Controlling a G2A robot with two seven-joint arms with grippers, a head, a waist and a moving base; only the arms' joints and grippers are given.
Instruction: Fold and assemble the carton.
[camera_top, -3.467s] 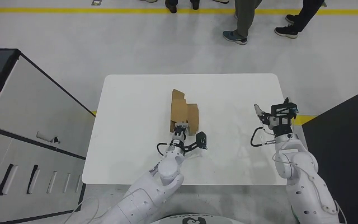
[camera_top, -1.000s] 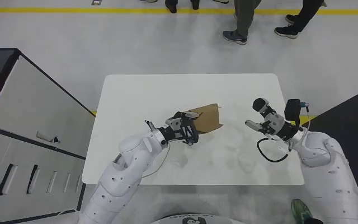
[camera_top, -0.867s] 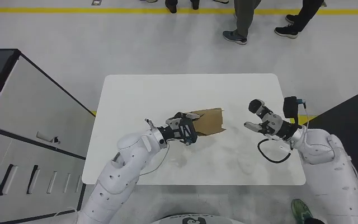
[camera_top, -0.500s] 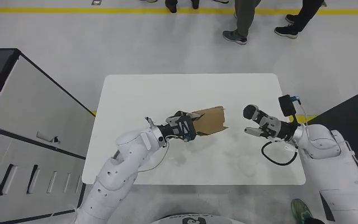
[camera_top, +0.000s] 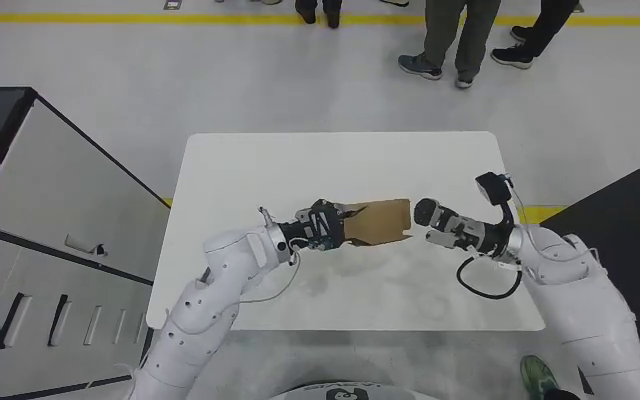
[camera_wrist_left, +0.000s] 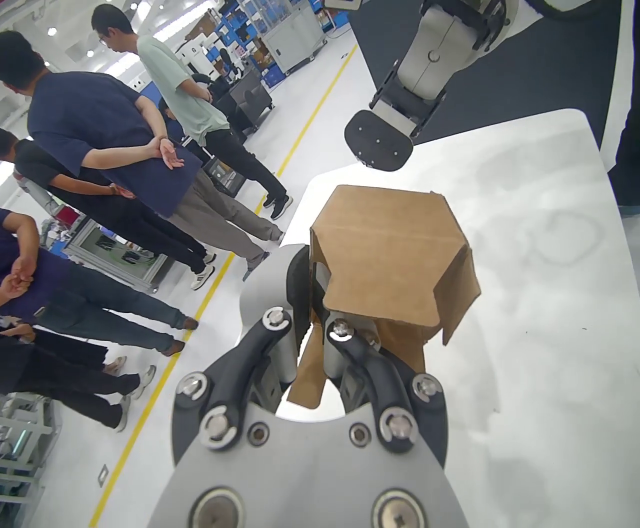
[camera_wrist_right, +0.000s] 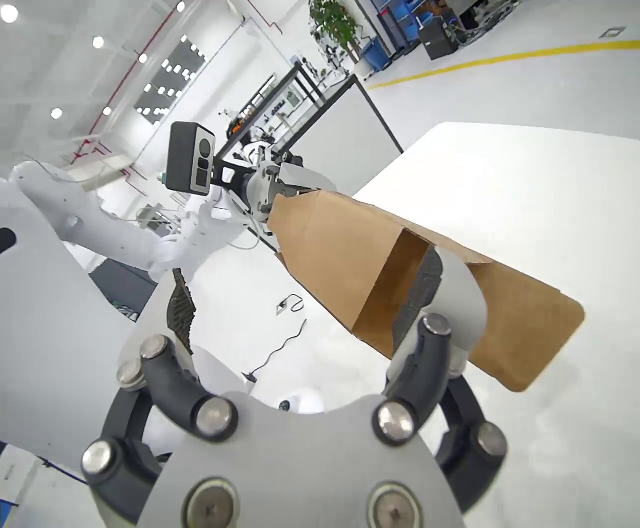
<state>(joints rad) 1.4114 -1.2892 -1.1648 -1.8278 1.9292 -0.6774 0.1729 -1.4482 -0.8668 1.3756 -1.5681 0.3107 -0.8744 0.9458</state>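
A brown cardboard carton (camera_top: 382, 221), partly opened into a tube, is held lying sideways a little above the middle of the white table (camera_top: 250, 180). My left gripper (camera_top: 327, 225) is shut on a flap at its left end (camera_wrist_left: 312, 300). In the left wrist view the carton (camera_wrist_left: 390, 250) stretches away toward the right gripper (camera_wrist_left: 380, 145). My right gripper (camera_top: 424, 215) is open at the carton's right, open end. In the right wrist view one finger (camera_wrist_right: 440, 300) sits at the mouth of the carton (camera_wrist_right: 340, 245), beside a loose flap (camera_wrist_right: 525, 325).
A dark-framed cabinet (camera_top: 60, 200) stands off the table's left side and a dark panel (camera_top: 600, 240) off its right side. Bare tabletop lies all around the carton, nearer and farther.
The left gripper has turned the carton from lengthwise to sideways and lifted it rightward. The right gripper has swung in from the table's right edge to the carton's open end.
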